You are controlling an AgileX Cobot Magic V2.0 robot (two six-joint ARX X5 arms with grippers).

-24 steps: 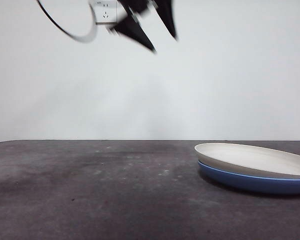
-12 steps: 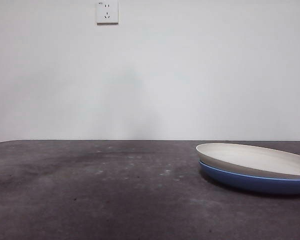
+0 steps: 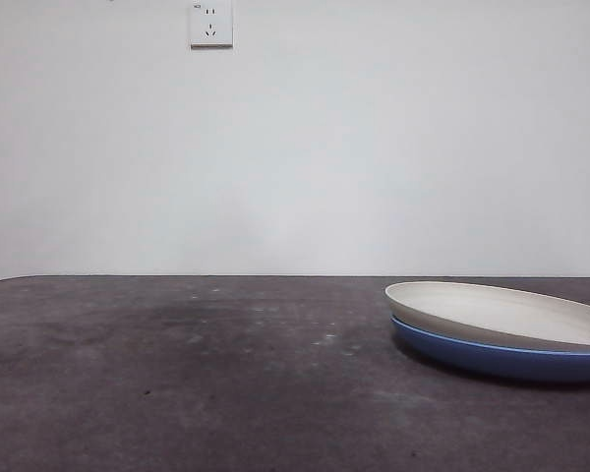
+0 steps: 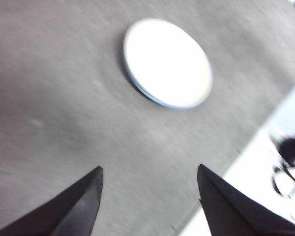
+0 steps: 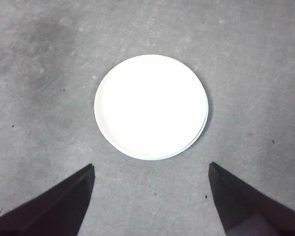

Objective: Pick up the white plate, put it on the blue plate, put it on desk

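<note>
Fingers gone from front view; white plate [image 3: 501,313] unmoved.

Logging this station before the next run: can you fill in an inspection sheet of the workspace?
Surface: desk, dark grey, mottled, pale specks.
Job's things: white plate stacked on blue plate, slightly off-centre, at one side.
Clutter: nothing seen.
Grippers: left gripper and right gripper both open, empty, high above the plates.
Cables: dark loop past the desk edge, blurred.
Surroundings: white wall, wall socket.
</note>
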